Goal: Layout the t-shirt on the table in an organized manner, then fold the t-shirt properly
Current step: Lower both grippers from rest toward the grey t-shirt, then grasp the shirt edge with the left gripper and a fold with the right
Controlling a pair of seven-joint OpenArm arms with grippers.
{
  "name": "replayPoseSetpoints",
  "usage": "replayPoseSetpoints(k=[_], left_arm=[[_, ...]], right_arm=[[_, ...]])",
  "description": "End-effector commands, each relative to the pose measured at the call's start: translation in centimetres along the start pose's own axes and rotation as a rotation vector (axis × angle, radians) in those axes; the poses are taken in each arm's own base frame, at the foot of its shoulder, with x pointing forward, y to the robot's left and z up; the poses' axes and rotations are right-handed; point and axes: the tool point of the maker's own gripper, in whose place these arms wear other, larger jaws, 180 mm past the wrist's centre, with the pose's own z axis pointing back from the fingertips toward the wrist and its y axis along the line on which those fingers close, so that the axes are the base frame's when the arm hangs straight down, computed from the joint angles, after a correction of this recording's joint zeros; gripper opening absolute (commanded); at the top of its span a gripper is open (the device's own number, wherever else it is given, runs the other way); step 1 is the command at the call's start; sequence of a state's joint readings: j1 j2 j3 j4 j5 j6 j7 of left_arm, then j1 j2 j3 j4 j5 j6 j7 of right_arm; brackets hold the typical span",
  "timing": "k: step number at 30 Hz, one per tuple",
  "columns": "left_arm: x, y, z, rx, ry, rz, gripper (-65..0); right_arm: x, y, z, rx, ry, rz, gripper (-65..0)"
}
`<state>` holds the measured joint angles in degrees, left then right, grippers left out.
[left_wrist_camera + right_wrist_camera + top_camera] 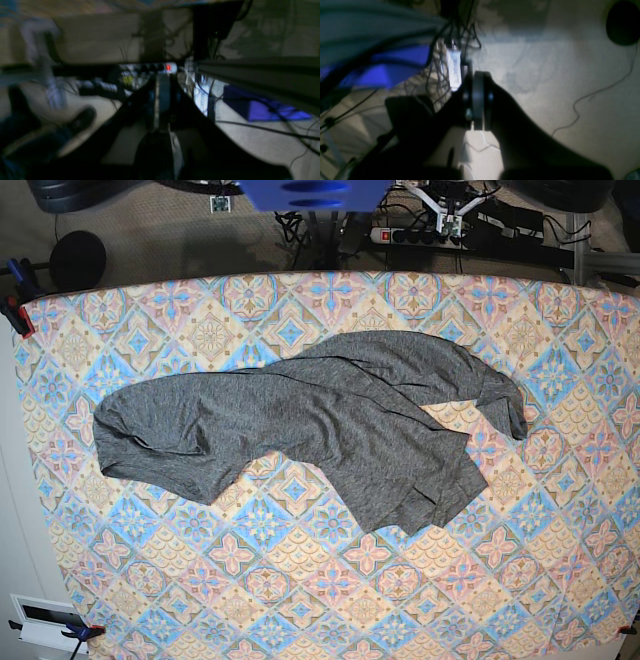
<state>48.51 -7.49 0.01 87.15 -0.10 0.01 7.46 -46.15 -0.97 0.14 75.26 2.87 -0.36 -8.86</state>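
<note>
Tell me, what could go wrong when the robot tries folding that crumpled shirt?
The t-shirt lies twisted and bunched on the table, so a grab might catch two layers and fold it crooked. One end lies near the table's left edge, so a pull could drag it off. Both arms are off the table, so they have far to reach.

The t-shirt [320,425] sprawls rumpled across the middle of the table [300,600], with its left end near the left edge. Open patterned cloth rings it (widest along the near side), and nothing else stands on the surface.
</note>
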Motion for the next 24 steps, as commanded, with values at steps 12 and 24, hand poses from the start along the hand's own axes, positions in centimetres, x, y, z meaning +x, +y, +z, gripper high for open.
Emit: replayPoseSetpoints(k=[12,24], left_arm=[[14.0,-0.3,4.3,-0.024,-0.224,0.022,-62.6],[21.8,0.4,2.4,-0.022,-0.314,-0.006,-62.1]], right_arm=[[14.0,-2.3,8.3,-0.037,-0.252,0.120,-65.0],[25.1,-3.2,7.9,-0.078,-0.471,0.108,-65.0]])
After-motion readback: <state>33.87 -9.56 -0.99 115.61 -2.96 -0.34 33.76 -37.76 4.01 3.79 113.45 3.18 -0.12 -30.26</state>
